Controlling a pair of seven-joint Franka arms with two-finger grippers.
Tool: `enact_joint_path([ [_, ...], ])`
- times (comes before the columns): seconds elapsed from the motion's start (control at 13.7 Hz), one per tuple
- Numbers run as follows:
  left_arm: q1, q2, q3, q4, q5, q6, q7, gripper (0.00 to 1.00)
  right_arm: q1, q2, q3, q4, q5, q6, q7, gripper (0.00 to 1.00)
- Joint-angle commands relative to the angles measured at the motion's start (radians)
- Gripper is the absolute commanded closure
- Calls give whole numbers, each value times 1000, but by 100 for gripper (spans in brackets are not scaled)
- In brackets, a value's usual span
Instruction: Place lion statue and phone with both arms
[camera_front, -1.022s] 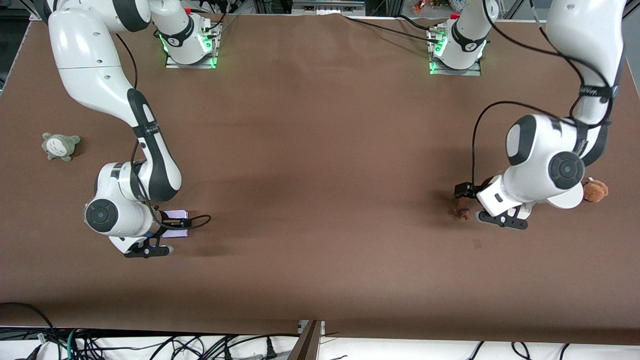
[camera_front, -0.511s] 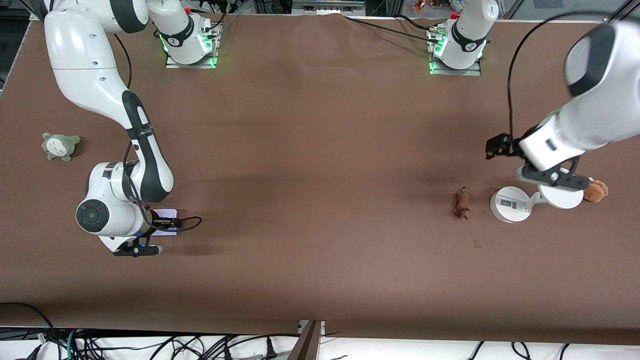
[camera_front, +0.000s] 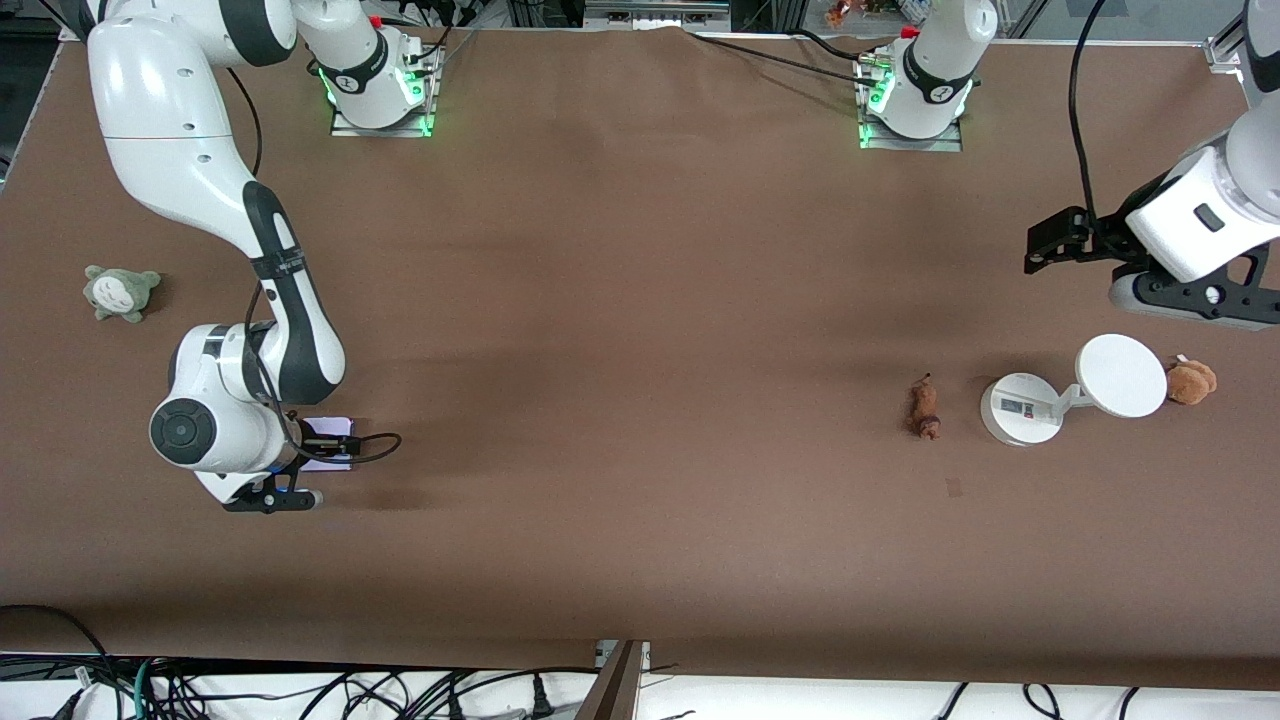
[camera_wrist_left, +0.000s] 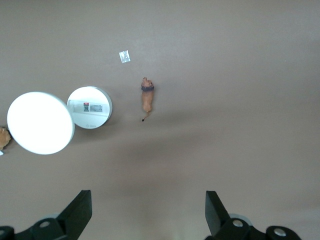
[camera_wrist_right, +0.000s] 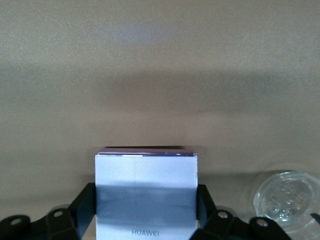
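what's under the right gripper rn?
The phone, flat on the brown table, sits between the fingers of the right gripper. The arm's wrist covers most of it in the front view. The fingers press its sides.

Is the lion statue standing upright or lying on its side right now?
Lying down. The lion statue rests lengthwise on the table, mane end and thin tail stretched out flat beside the white lamp, as the left wrist view also shows, untouched.
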Motion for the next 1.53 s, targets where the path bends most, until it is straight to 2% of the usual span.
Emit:
enact_joint_path([
  [0.0, 4, -11, -10, 47, 8, -49, -66, 0, 2, -38, 0, -19, -20, -10, -12, 0],
  [0.29, 7, -41, 2, 39, 7, -89, -80, 0, 3, -102, 2, 11, -29, -15, -20, 0],
  [0.58, 6, -109, 63, -57, 5, -82, -68, 0, 0, -243, 2, 11, -26, -174, -53, 0],
  [0.73, -17, -158, 118, -144, 5, -40, -66, 0, 5, -329, 2, 11, -26, -269, -63, 0],
  [0.95, -19, -293, 125, -342, 1, 85, -69, 0, 3, -439, 6, -2, -26, -459, -49, 0],
  [1.1, -25, -298, 131, -338, -4, 89, -78, 0, 2, -542, 14, -56, -26, -534, -46, 0],
  [1.31, -137, -262, 252, -292, -1, 92, -68, 0, -1, -697, 15, -159, -23, -556, -50, 0],
  [1.46, -134, -258, 255, -288, -5, 89, -66, 0, -1, -772, 15, -234, -21, -573, -52, 0],
])
